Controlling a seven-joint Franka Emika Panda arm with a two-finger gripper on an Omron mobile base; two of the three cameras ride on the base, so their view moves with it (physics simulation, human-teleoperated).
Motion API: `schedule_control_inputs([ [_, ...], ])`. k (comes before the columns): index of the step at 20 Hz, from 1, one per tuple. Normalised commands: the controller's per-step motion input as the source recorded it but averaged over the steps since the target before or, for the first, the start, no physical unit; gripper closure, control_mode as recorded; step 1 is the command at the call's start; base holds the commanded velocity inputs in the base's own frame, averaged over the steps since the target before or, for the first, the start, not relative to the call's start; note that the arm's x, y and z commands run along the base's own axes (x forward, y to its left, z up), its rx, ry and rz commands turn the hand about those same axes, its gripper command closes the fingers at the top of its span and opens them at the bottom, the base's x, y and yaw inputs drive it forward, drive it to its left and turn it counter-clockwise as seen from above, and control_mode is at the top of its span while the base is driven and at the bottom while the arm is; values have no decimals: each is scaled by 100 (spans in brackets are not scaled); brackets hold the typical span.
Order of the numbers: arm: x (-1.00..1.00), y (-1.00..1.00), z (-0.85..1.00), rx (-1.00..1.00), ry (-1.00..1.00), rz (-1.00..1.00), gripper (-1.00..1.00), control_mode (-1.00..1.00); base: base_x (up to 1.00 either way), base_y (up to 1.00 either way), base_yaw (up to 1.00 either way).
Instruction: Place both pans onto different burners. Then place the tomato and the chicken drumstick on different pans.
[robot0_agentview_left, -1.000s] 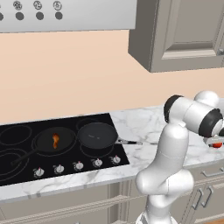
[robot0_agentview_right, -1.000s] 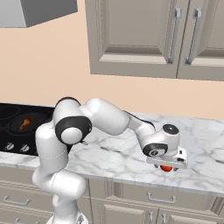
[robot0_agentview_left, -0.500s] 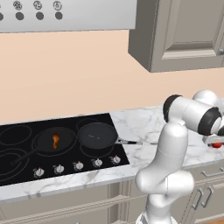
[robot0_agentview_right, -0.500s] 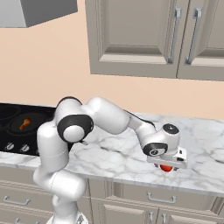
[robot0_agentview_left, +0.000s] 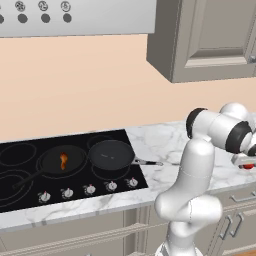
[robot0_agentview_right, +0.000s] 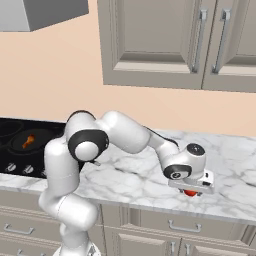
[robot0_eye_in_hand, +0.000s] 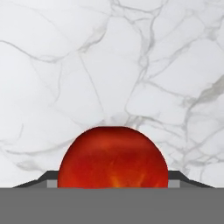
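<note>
The arm reaches out to the right over the marble desk (robot0_agentview_right: 125, 177), its hand lowered close to the surface near the desk's front edge; the jaws (robot0_agentview_right: 190, 191) stand one on each side of the tomato (robot0_eye_in_hand: 113, 157), which sits on the desk right under the hand; in the hand view the red ball lies between the two dark finger tips (robot0_eye_in_hand: 47, 180), which show at its left and right flanks at the bottom edge; whether they press on it or stand just clear cannot be told, so a true grip is not certain; the jaws look partly spread, about as wide as the tomato itself; from the right base view only a red sliver of the tomato (robot0_agentview_right: 190, 193) shows beneath the white hand, and in the left base view a red speck (robot0_agentview_left: 247, 166) shows at the far right under the wrist; well apart to the left lies the black glass cooktop (robot0_agentview_left: 30, 197); on it stand two pans side by side, each on its own ringed burner; the left pan (robot0_agentview_left: 52, 165) carries the chicken drumstick (robot0_agentview_left: 63, 160), orange-brown, near its middle, with its handle running toward the near left; the right pan (robot0_agentview_left: 111, 154) has its thin handle pointing right onto the marble; a row of small silver knobs (robot0_agentview_left: 89, 189) runs along the cooktop's near edge; grey cabinets (robot0_agentview_right: 175, 42) hang above the desk.
</note>
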Motion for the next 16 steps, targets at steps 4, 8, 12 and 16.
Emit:
schedule_control_inputs([
  [4,-18,2,23,0,-5,0,100,-100,0,0,0],
  [8,-8,17,33,0,-4,0,100,-100,0,0,0],
  [12,-22,58,29,0,-5,0,100,-100,0,0,0],
  [16,-9,71,31,0,-1,0,100,-100,0,0,0],
])
